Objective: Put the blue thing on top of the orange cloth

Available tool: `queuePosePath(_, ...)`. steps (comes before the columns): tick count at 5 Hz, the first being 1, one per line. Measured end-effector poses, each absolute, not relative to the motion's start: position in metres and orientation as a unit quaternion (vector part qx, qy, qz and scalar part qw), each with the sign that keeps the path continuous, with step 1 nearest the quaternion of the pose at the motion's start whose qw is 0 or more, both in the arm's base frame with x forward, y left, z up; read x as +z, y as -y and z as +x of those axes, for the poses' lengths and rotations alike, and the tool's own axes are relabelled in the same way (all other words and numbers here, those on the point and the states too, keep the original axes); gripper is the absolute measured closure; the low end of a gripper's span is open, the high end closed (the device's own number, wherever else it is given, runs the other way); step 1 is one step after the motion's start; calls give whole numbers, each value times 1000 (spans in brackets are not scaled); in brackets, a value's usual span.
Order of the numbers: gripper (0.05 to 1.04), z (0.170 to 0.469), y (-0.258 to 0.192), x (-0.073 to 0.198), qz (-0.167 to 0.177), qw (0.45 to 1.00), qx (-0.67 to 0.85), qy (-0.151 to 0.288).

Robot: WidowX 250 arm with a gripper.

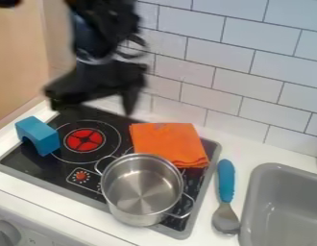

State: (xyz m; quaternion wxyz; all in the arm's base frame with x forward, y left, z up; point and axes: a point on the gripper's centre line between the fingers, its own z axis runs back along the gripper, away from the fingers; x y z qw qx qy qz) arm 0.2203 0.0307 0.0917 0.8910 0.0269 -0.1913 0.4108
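One blue block (43,133) lies below, left of hand (91,110), spread wide, empty

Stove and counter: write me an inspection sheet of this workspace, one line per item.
Surface: black stovetop set in a white counter
Job's things: blue arch block at the stovetop's left edge in view, off the cloth; orange cloth folded on the stovetop
Clutter: metal pot in front of the cloth; blue-handled spoon between stovetop and sink
Gripper: gripper above the stovetop's rear left, open, holding nothing
Cables: dark loops beside the arm, too blurred to identify
Surroundings: white tiled wall behind, grey sink at right
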Motion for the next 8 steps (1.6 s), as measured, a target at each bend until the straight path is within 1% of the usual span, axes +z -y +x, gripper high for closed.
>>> queuePosePath(1,83,216,-59,81,37,872,458,172)
queuePosePath(2,83,214,-85,65,40,849,506,147)
queuePosePath(3,83,224,-101,61,48,840,521,145)
queuePosePath(4,83,230,-113,47,45,831,540,124)
queuePosePath(5,83,244,-119,39,45,836,534,119)
queuePosePath(7,83,246,-119,18,46,841,531,99)
queuePosePath(8,83,246,-121,13,53,842,528,99)
